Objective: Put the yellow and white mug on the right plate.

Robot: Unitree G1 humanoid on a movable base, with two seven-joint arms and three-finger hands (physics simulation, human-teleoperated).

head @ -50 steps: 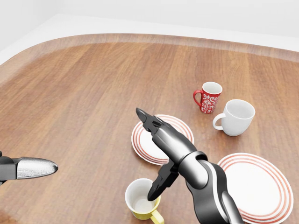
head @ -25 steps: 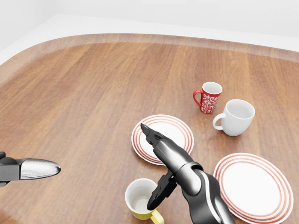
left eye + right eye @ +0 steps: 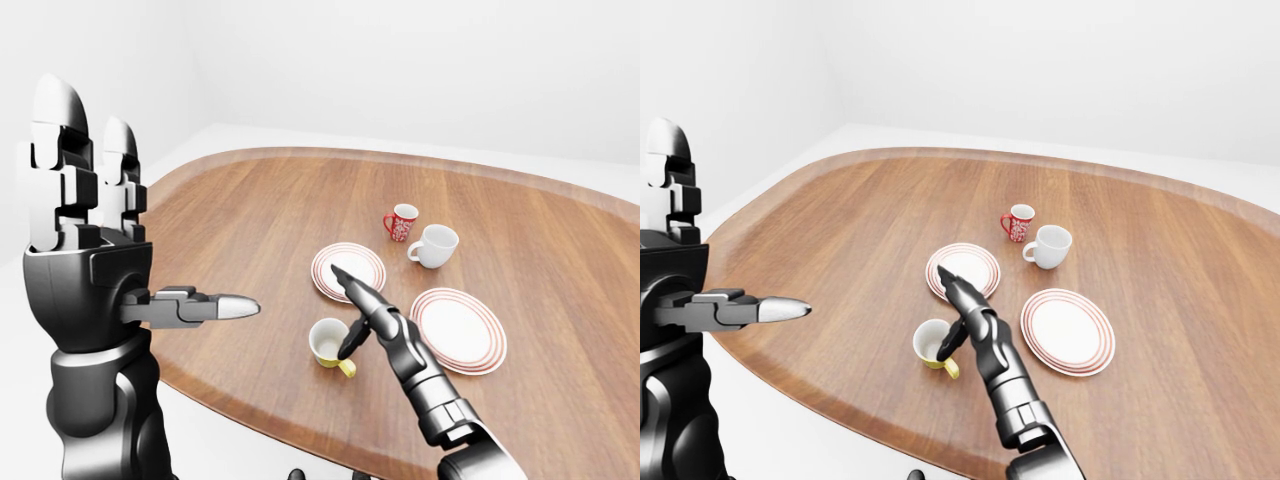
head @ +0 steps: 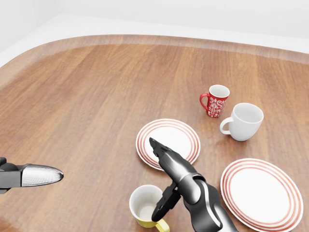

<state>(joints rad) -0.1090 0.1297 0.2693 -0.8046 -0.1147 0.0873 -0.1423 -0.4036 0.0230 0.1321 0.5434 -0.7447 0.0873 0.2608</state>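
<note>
While hovering over the yellow and white mug (image 4: pixel 145 207) near the bottom edge of the head view, reaching in with the right hand (image 4: pixel 166 181): fingers spread, one dark finger (image 4: pixel 161 205) dipping at the mug's rim, the others pointing up-view over the left plate (image 4: pixel 168 143). Not yet closing round anything. Standing upright on the tabletop (image 4: pixel 87 96), mouth up, yellow handle (image 4: pixel 162 225) pointing toward the bottom right. Lying just left of and below the palm, so needing a short drop and a closing of the fingers. Waiting to the right, well apart, the right plate (image 4: pixel 261 193). Holding far off at the left, the left hand (image 3: pixel 85 240), fingers extended, gripping nothing. Just reaching the frame's bottom, the tip of the mug's handle; being masked, any contact between finger and rim. Standing beyond, a red patterned mug (image 4: pixel 215 100) and a white mug (image 4: pixel 244 121).
</note>
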